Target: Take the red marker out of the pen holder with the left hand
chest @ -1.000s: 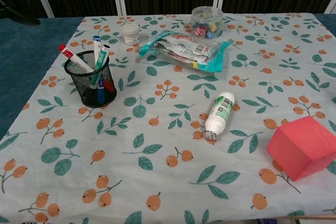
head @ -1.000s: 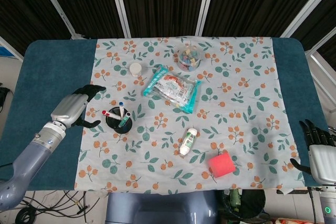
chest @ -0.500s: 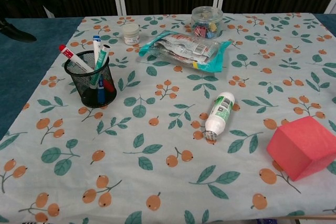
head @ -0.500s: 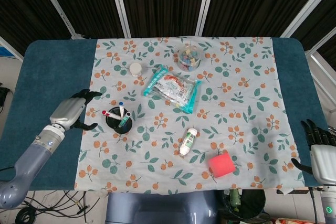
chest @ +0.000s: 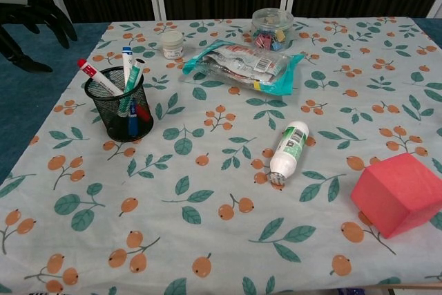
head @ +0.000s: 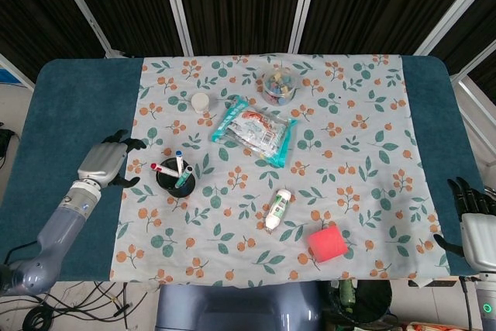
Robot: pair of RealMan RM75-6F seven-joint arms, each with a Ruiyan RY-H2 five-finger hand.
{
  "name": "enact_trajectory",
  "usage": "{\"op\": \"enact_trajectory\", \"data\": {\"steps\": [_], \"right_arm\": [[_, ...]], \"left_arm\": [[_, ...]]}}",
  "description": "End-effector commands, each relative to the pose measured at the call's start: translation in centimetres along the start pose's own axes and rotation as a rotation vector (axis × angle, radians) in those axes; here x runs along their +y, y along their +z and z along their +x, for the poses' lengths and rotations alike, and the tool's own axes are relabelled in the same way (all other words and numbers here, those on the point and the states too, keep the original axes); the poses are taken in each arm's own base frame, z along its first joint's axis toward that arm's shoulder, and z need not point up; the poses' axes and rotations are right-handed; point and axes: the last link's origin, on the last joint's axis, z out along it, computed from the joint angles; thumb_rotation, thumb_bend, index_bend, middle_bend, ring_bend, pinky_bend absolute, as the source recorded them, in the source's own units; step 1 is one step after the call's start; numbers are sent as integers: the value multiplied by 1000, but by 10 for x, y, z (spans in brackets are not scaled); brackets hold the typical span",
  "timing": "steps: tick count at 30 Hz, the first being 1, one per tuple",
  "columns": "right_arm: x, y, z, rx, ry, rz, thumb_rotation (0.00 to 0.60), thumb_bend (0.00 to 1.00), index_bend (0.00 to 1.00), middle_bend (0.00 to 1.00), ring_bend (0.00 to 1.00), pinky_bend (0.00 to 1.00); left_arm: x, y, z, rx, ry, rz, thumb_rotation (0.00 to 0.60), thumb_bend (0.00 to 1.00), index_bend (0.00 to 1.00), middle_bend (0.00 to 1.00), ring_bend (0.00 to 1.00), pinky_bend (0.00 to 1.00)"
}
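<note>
Black fingers: on the left hand [head: 108, 162] the dark fingers [chest: 50, 17] are spread apart and a little curled, with nothing between them; we judge this hand released and empty.
Left hand position: it hangs over the blue table edge [head: 70, 106], near the black wire-mesh pen holder [head: 175, 178] on its outer side, not touching it.
Right hand: the right hand [head: 474, 218] hangs over the far right border of the table; its fingers point up and lie apart, and it holds nothing.
Red marker: the white marker with the red cap [chest: 98, 77] stands tilted in the holder, its red end leaning out over the rim toward the left hand. This is good for us.
Neighbours in the holder: a blue-capped marker [chest: 128, 64] and a green-capped marker [chest: 132, 81] stand just beside it, more upright.
Step in hand: we judge it is the reach, with the grasp not yet begun.
How to do it well: we should bring the thumb and one finger to the exposed upper part of the red marker, below the cap, from the outer side, so that the other pens are not pushed.
Pull direction: we should lift along the tilt of the marker, not straight up, because the light holder could tip or slide on the floral cloth [head: 364, 145].
Risk: a wide hand may knock the rim; we should close slowly.
</note>
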Motion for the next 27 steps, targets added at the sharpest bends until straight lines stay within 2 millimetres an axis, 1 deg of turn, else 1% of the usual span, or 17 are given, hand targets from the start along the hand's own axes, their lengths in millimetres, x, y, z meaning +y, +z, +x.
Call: {"op": "enact_trajectory", "data": {"steps": [1,4,8,13,18,24,27], "right_arm": [[0,0,-1,-3,-3,1,600,12,72,91,158,174],[-1,0,-2,-6,-7,2,600,12,72,91,158,174],[0,0,-2,-6,-7,0,600,12,72,91,158,174],[1,0,-1,-2,-7,-4,600,13,72,91,158,174],[1,0,-1,-7,-12,-4,600,12,72,91,158,174],[1,0,-2,-8,-15,-6,600,12,72,91,158,174],[1,-1,-2,-11,-17,-7,600,13,72,91,158,174]], "left_arm": [[7,5,-5,3,6,-6,600,238,287,298,35,161],[16,6,-10,4,0,-26,600,240,321,333,49,170],[19,10,-16,10,26,-21,600,239,339,359,55,171],[24,14,-21,22,12,-22,600,242,378,399,77,175],[28,17,-22,34,7,-24,600,245,417,431,95,191],[31,19,-22,49,-6,-28,600,248,433,448,107,199],[33,19,-23,60,-3,-36,600,250,458,469,123,203]]}}
